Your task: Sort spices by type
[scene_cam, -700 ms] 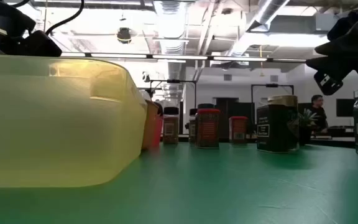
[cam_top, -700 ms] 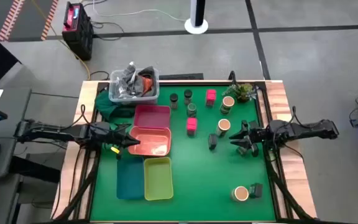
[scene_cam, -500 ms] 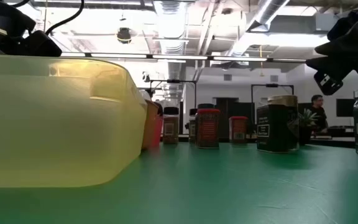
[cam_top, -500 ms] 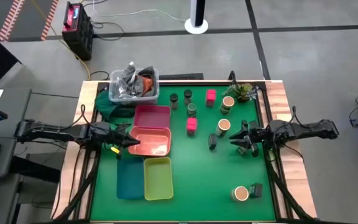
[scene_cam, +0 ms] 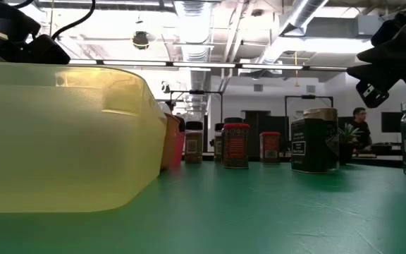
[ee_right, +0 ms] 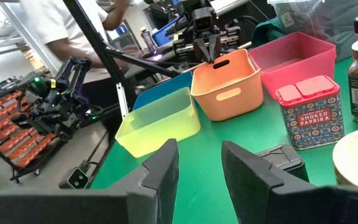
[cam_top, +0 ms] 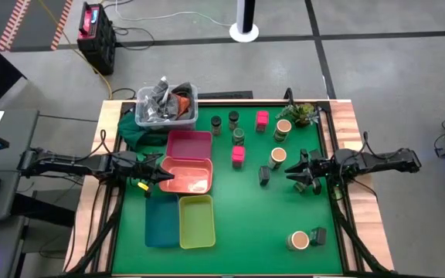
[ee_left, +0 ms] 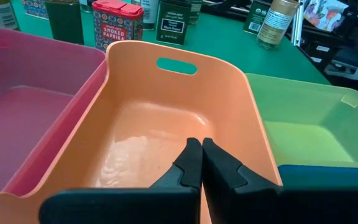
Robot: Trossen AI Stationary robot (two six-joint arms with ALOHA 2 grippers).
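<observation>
Green matting covers the table beneath my arms. My left gripper (ee_left: pixel 201 163) hangs fully closed and empty over the salmon plastic tray (cam_top: pixel 188 174). My right gripper (cam_top: pixel 297 173) looks slightly parted, empty, with a magenta paprika box (ee_right: pixel 307 109) just ahead; two such boxes and three tan-topped round jars (cam_top: pixel 277 156) stand around it.
</observation>
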